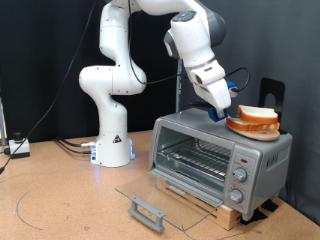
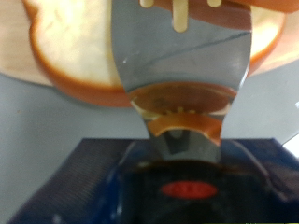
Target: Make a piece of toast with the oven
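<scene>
The silver oven (image 1: 205,150) stands on a wooden board with its glass door (image 1: 150,193) dropped open and flat, grey bar handle (image 1: 146,212) at the front. Its wire rack (image 1: 195,153) is bare. On the oven's roof, at the exterior view's right, a beige plate (image 1: 250,128) carries the piece of toast (image 1: 258,113), stacked pale bread with brown crust. My gripper (image 1: 224,112) hangs at the plate's left rim, just above the roof. In the wrist view a metal spatula in my gripper reaches across the plate (image 2: 28,70) and the bread (image 2: 70,47).
The white arm base (image 1: 112,140) stands at the exterior view's left of the oven, with cables (image 1: 70,147) on the table. Two knobs (image 1: 240,175) line the oven's right front. A black stand (image 1: 272,95) rises behind the plate.
</scene>
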